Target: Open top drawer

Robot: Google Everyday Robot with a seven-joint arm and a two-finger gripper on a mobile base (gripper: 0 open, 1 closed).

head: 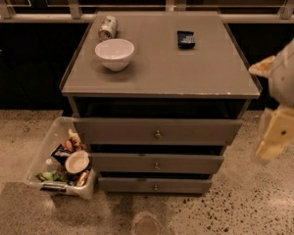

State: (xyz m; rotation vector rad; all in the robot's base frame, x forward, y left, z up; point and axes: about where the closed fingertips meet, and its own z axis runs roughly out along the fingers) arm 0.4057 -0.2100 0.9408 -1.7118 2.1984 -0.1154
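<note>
One gripper (278, 135) hangs beyond the top drawer (196, 130), right edge, apart.

Gripper (274, 138) hangs at right edge beside cabinet (210, 77), apart from top drawer (201, 130) w/ round knob (158, 134). On cabinet top: white bowl (114, 53), can (108, 27) on its side, dark packet (186, 38). Cluttered bin (45, 153) on floor, left.
</note>
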